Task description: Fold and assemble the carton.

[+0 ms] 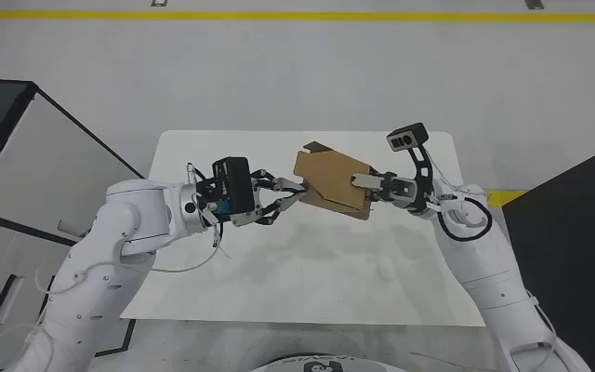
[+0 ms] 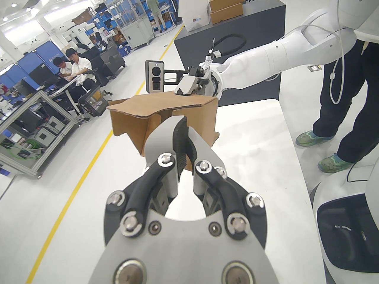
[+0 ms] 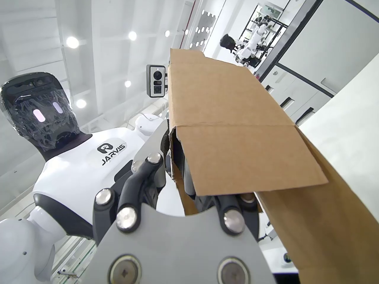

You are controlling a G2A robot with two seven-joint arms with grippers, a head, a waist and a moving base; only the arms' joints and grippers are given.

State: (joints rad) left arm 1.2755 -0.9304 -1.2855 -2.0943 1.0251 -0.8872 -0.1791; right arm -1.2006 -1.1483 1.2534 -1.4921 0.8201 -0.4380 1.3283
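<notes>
A brown cardboard carton point(image 1: 330, 179) hangs tilted above the middle of the white table point(image 1: 279, 279), its end flaps loose. My right gripper point(image 1: 369, 182) is shut on the carton's right end; in the right wrist view the gripper point(image 3: 180, 161) pinches a wall of the carton point(image 3: 225, 113) under a folded flap, which hides one finger. My left gripper point(image 1: 297, 195) meets the carton's left end. In the left wrist view the left gripper point(image 2: 182, 128) has its pads together on a flap edge of the carton point(image 2: 130, 119).
The table has bare room in front of and behind the carton. A dark cabinet point(image 1: 558, 223) stands off the table's right side, and a black-framed panel point(image 1: 28, 121) off its left. A yellow floor line point(image 1: 297, 15) runs beyond the far edge.
</notes>
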